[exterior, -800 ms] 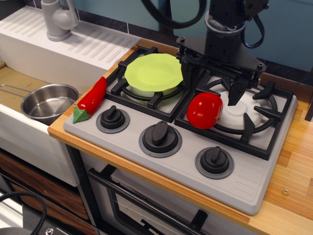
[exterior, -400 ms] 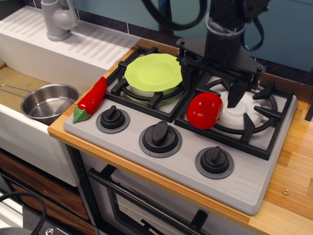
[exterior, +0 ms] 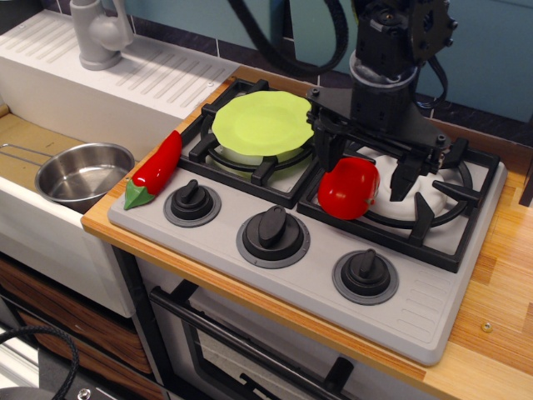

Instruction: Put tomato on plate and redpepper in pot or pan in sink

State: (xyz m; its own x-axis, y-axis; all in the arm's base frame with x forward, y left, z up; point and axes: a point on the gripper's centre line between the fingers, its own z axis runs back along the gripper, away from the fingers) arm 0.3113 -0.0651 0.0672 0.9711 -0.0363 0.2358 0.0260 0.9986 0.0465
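The round red tomato [exterior: 346, 190] sits on the front left of the right burner grate. My gripper [exterior: 366, 171] is open right above and behind it, one finger by its upper left and the other finger [exterior: 405, 177] to its right, not closed on it. The lime-green plate [exterior: 262, 123] lies on the left burner, empty. The long redpepper [exterior: 156, 167] lies on the stove's left edge, green stem toward the front. The steel pot [exterior: 83, 173] stands empty in the white sink [exterior: 33, 221] at the left.
Three black knobs [exterior: 272, 227] line the stove's front. The grey tap [exterior: 98, 33] stands on the ribbed draining board [exterior: 158, 75] at the back left. A wooden counter [exterior: 500, 300] borders the stove on the right. The arm's cables hang behind the burners.
My gripper has shifted a little down, so its fingers now stand on either side of the tomato. The tomato, plate, pepper and pot have not moved.
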